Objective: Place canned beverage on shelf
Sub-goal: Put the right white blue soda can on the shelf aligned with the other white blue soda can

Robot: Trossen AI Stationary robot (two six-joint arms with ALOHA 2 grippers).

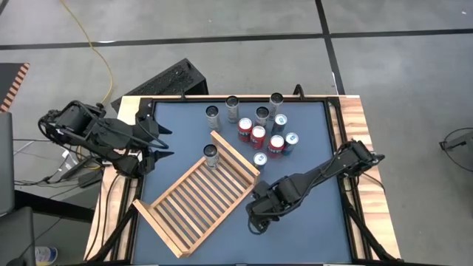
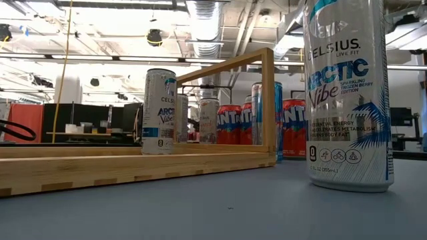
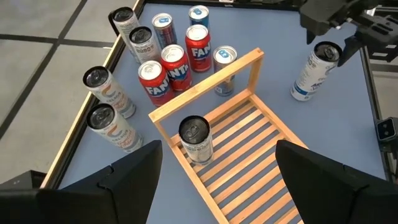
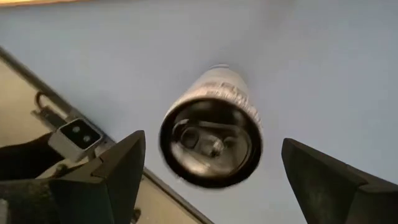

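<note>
Can, tall white-and-teal aluminium, upright on table directly under spread right gripper, apparently poised for pickup; light slatted wooden shelf just beside; left gripper spread, waiting.

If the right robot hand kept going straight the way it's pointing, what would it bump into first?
Most likely the tall white Celsius can standing alone on the blue table. The right hand is open, looking down on the can's top, which sits between its two fingers. How far off it is can't be judged.
</note>
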